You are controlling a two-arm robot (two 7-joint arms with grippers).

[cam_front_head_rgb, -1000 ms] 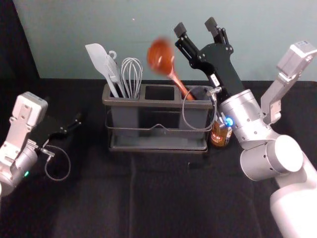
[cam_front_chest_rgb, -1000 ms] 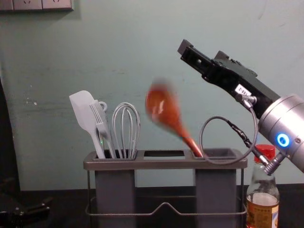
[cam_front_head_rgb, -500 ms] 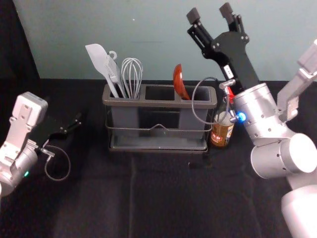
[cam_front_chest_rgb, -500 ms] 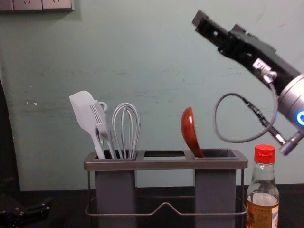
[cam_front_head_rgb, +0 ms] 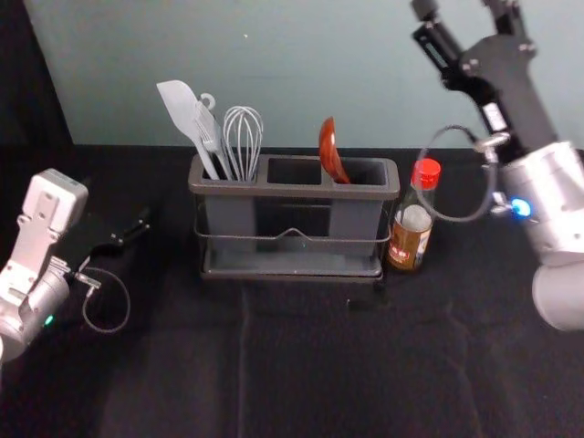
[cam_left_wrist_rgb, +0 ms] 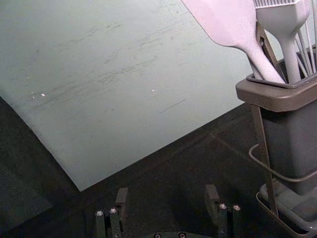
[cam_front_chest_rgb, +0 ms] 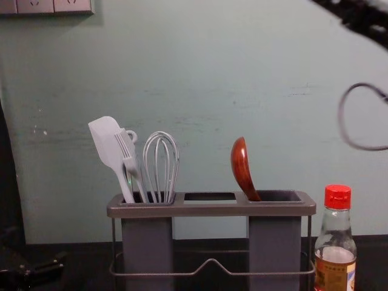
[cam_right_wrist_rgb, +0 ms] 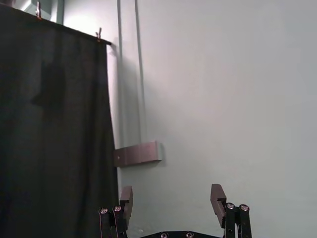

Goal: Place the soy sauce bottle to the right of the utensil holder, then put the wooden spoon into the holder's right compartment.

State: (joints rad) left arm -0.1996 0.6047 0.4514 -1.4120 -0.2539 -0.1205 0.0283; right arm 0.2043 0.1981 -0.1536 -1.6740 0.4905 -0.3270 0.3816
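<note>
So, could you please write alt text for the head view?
Wooden spoon in the utensil holder's right compartment, whisk, brush and spatula in its left; soy sauce bottle at its right. Right gripper open, upper right; left gripper idle at left.

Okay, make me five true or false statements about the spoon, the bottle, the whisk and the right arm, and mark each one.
1. The wooden spoon stands in the right compartment of the utensil holder. True.
2. The soy sauce bottle lies on its side. False: it stands upright, to the holder's right.
3. The whisk shares the spoon's compartment. False: it is in the left compartment, with the spatula.
4. The right claw is open and empty. True.
5. The bottle's cap is red. True.
</note>
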